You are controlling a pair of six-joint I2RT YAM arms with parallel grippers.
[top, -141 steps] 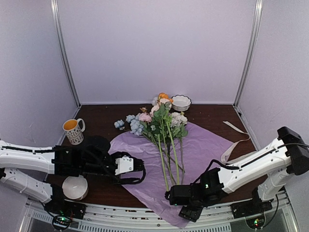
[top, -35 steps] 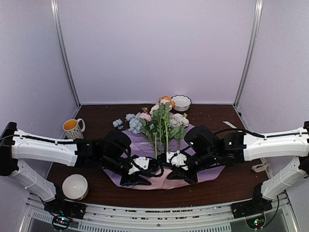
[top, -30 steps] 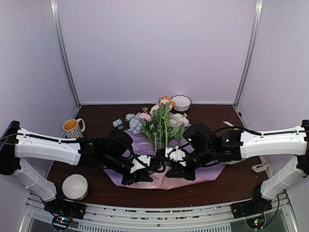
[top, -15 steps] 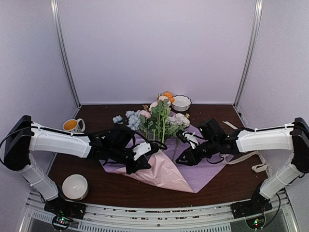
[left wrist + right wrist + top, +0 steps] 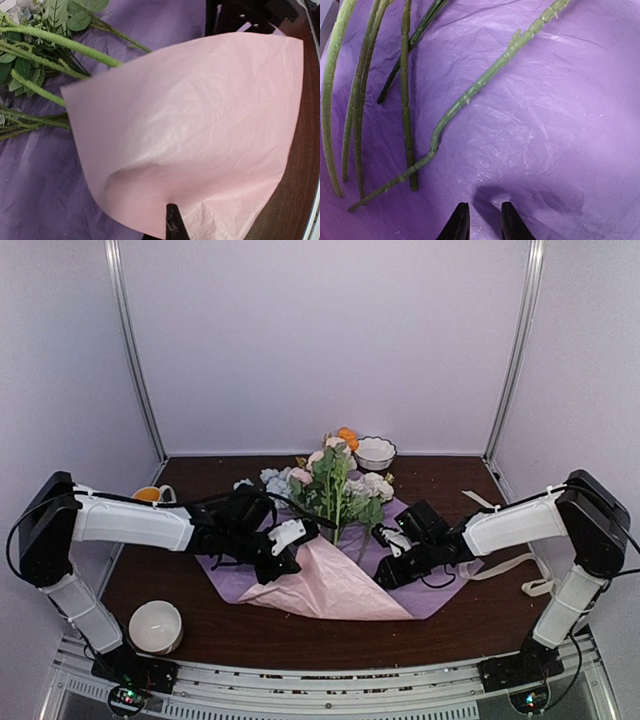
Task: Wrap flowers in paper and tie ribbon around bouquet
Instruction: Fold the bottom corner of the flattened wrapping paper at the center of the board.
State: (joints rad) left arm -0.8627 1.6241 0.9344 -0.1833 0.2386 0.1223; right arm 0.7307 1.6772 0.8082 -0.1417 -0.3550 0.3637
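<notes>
mug point(image 5: 148, 494): back-left | white bowl point(image 5: 155, 626): front-left | patterned bowl point(image 5: 375, 452): back-centre

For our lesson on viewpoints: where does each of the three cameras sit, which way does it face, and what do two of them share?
Top: high behind the bases, facing forward and down at the table; left arm and right arm show whole.
Left wrist: behind the left gripper, facing the folded paper it pinches.
Right wrist: behind the open right gripper, facing flower stalks.
Shared: both wrist views show flower stalks on the paper.
</notes>
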